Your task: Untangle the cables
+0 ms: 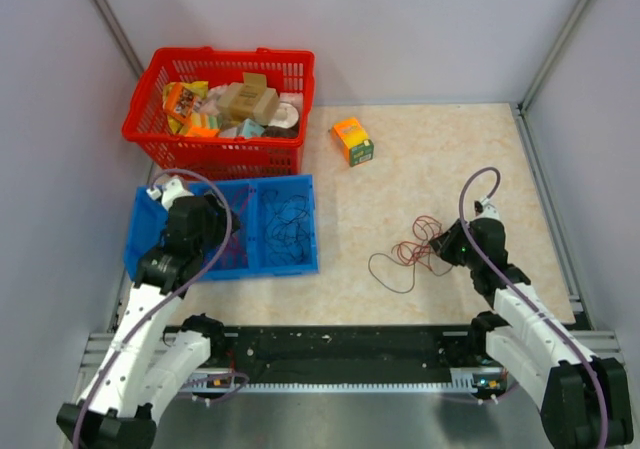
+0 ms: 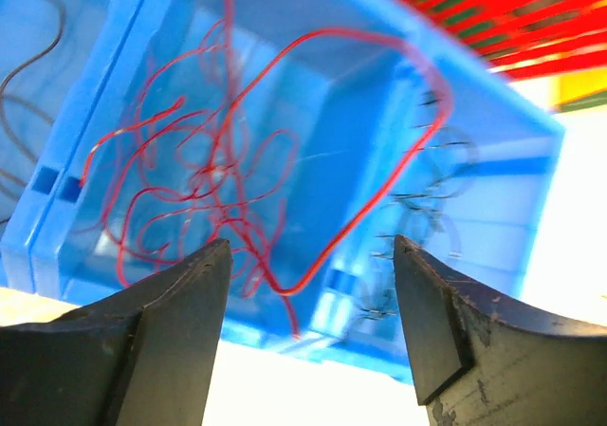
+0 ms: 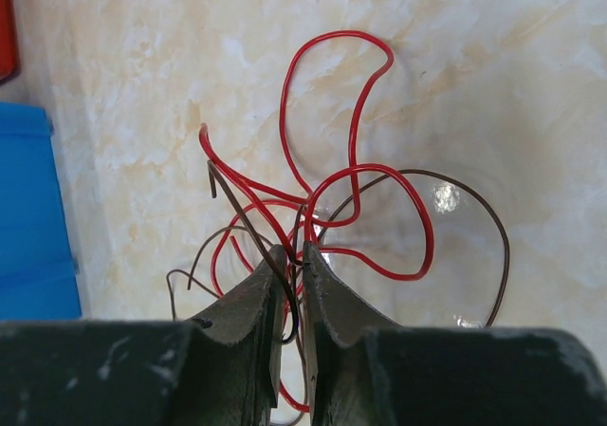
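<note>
- Cables [image 1: 412,251], red and dark brown, lie looped on the marble-patterned table [image 1: 450,159], just beside the right gripper [image 3: 295,288].
- Right gripper's jaws are clamped on a red and a brown strand.
- Left gripper [image 2: 308,298] hangs with fingers spread wide over the blue bin [image 1: 300,259], where more red wires [image 2: 218,175] lie in one compartment.

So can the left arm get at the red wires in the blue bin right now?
Probably yes. The left end effector is open, the red wires lie loose in the blue bin straight ahead of it, and nothing sits between them.
</note>
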Motion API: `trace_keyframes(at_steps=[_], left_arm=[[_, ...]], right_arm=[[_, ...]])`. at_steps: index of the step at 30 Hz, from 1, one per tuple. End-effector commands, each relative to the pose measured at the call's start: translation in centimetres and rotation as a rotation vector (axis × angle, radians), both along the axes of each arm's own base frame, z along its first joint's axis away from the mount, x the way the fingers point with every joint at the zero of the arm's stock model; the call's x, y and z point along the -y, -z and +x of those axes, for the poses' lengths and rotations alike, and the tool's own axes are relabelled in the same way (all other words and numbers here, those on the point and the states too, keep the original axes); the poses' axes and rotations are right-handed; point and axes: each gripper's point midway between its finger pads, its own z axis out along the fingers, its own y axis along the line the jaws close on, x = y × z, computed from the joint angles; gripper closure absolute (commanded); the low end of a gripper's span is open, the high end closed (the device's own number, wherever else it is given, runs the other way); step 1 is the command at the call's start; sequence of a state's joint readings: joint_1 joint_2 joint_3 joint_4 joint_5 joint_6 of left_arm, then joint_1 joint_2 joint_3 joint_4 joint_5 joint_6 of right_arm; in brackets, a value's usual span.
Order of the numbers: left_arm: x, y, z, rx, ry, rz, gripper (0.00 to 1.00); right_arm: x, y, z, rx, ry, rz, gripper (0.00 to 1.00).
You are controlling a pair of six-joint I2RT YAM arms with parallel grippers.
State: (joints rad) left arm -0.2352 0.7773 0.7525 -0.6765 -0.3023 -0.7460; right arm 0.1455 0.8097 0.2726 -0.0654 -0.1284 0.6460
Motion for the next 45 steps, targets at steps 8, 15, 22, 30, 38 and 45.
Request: trace_keyframes(at_steps=[8,15,22,30,38,45], left_arm=[[11.4,-13.7,-2.0,0.49,0.705,-0.282,0.28],[24.9,-11.4,-6.2,0.398,1.152,-0.288,0.39],[34.7,-5.2,-8.9,0.218,1.371,-0.285,0.39],[38.6,-3.2,-9.4,0.17,1.443,-0.263,0.83],[37.6,-3.4,-6.6,0.153,1.285,-0.244,0.6],[36.4,-2.7,-5.8,0.126,1.218,-0.189,0.69]], right_arm=[[-0.5,-0.7,0.7,0.039,-0.032,0.01,0.87],[-5.0,-2.4,-1.2,0.055,-0.291,0.165,1.0],[-8.8,-6.0,-5.8,0.084,-0.493,0.361,1.0],[-10.1,-9.0,-8.2,0.123,-0.588,0.49,1.0],[-11.0,-8.8,-9.2,0.128,-0.681,0.507,1.0],[-11.3,-9.7,-9.6,0.156,-0.7,0.554,1.0]])
